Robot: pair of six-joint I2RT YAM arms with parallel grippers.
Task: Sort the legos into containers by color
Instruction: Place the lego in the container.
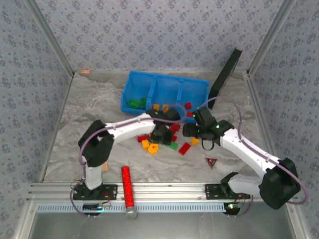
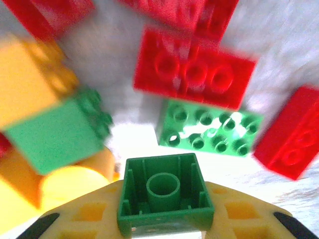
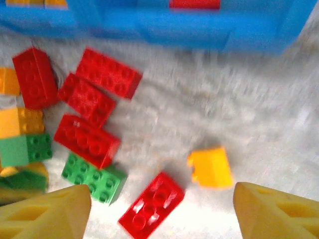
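Found one small green brick (image 2: 164, 196) pinched between the fingers (image 2: 82, 219) of the left gripper (image 2: 164, 211), hollow underside and centre tube turned up toward the wrist camera. Jaws closed flat on two opposite side walls, nothing else caught in them.

Judged the piece light, hard and stiff, with no give under pressure. Smooth walls, likely a little slippery. Best taken across the flat sides, as here, not by studs or corners.

Logged just ahead of those fingertips a flat green plate (image 2: 209, 129), studs up on the table. Beyond it a wide red brick (image 2: 194, 74). Off to the left of the fingers a green-on-orange stack (image 2: 52, 132).

Noted the right gripper (image 3: 159, 214) spread wide, holding nothing. Slanted red brick (image 3: 151, 204) lying on the table between its fingertips and slightly ahead. Orange brick (image 3: 210, 168) ahead, nearer the right-hand finger. More red and green pieces ahead on the left-hand side. Blue bin (image 3: 149, 27) well beyond the fingers.

From above, saw the loose legos (image 1: 167, 142) scattered under both grippers, on the near side of the containers (image 1: 152, 84). Green pieces (image 1: 134, 103) in the left compartment, orange (image 1: 159, 107) in the middle, red (image 1: 188, 105) in the right.

Judged the held brick bound for the left compartment. Light enough to bounce on release, so better let go low inside the walls.
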